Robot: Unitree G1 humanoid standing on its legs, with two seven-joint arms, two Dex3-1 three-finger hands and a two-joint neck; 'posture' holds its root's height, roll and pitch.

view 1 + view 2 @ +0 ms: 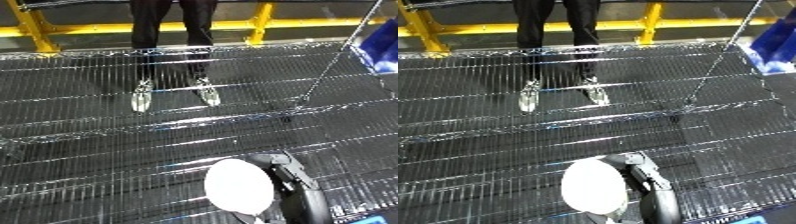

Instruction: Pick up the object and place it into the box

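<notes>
Here, the right hand point(289, 172) carries a white oval object point(238, 186) — finger closure unclear — blue plastic bin point(380, 50) close by; placing remains.

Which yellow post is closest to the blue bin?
The right yellow post, nearer the blue bin at the bottom right; the other stands far left.

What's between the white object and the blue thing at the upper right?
Between the white object and the blue thing lies bare metal grating, with a thin slanted rod near that thing; the left eye view shows it.
</notes>
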